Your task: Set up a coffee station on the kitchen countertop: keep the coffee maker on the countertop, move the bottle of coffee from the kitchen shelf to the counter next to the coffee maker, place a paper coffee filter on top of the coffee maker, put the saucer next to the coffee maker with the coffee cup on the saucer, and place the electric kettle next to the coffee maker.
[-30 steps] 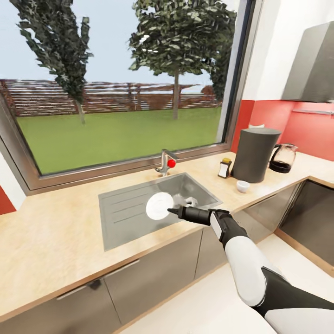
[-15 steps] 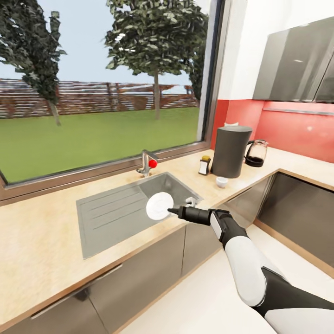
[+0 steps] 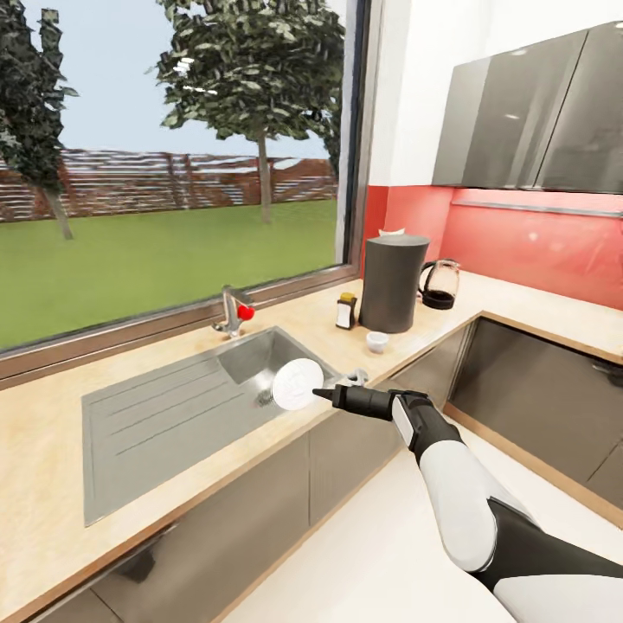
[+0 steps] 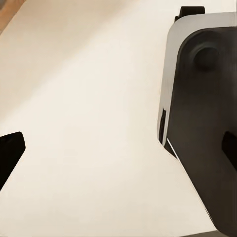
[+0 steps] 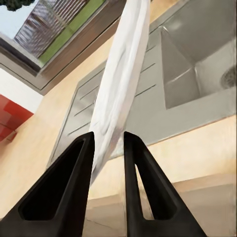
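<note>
The right gripper (image 3: 317, 394) pinched the white saucer (image 3: 298, 384) on edge above the sink (image 3: 173, 415); the left gripper's (image 4: 118, 148) fingers stood wide apart, empty, over pale floor

You have no legible text, label, brand, number or sign anywhere in these views. The small squat dark brown bottle with a yellow cap (image 3: 346, 311), right of centre in the head view, carries a pale patch on its side, but it is too small for you to read. The tall dark grey cylinder (image 3: 393, 283) beside it shows a plain surface, with no markings you can make out.
</note>
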